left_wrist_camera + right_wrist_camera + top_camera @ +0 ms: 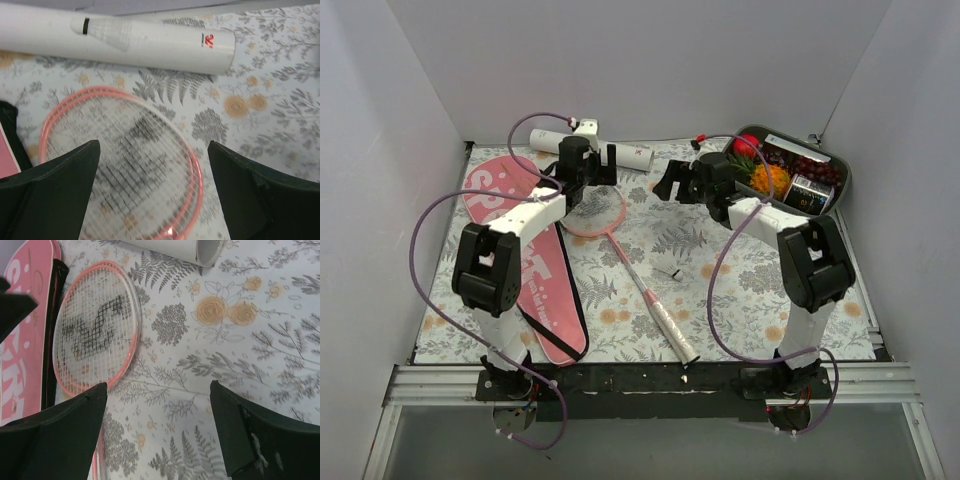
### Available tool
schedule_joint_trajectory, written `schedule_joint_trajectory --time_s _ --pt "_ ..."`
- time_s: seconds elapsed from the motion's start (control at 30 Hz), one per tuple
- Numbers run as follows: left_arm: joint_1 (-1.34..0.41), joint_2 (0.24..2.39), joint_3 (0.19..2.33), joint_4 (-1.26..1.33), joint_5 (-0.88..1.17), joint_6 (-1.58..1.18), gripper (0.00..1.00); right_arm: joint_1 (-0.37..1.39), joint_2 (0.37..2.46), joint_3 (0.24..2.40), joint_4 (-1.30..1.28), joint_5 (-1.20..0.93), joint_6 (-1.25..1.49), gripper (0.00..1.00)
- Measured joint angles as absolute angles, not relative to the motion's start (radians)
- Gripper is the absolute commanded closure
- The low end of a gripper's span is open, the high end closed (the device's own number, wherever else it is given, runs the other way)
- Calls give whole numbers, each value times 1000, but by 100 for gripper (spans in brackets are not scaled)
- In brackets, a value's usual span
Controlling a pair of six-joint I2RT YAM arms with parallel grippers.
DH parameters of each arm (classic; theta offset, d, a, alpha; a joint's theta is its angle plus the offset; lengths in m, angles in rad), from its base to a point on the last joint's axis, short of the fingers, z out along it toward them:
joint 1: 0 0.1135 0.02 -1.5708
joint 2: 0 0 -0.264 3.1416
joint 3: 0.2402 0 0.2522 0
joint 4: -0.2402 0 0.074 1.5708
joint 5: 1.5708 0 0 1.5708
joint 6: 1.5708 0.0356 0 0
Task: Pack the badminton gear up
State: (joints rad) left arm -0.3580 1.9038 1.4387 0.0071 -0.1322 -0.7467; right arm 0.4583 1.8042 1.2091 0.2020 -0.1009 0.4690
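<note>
The pink-framed racket (599,211) lies mid-table, its white handle (672,330) pointing toward the near edge. The small white shuttlecock (670,273) stands right of the shaft. The long white tube (635,156) lies at the back. The pink bag (525,270) lies flat on the left. My left gripper (600,172) is open and empty above the racket head (125,165), with the tube (125,42) just beyond it. My right gripper (668,183) is open and empty over bare mat, right of the racket head (95,325); the bag (25,340) and the tube end (202,250) also show.
A grey tray (798,141) with colourful fruit stands at the back right, just behind my right arm. A floral mat (760,290) covers the table. White walls close in the left, back and right sides.
</note>
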Motion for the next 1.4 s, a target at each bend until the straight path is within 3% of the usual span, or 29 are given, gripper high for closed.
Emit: schedule_joint_trajectory --time_s 0.5,0.97,1.4 --pt "-461 1291 917 -77 -51 -1008 11 415 2284 1612 542 -236 623 14" --pt "-465 1139 857 -134 -16 -1036 11 380 2560 1923 544 -230 731 18" --pt "-467 1142 857 -136 -14 -1026 11 382 2601 1978 555 -258 788 37"
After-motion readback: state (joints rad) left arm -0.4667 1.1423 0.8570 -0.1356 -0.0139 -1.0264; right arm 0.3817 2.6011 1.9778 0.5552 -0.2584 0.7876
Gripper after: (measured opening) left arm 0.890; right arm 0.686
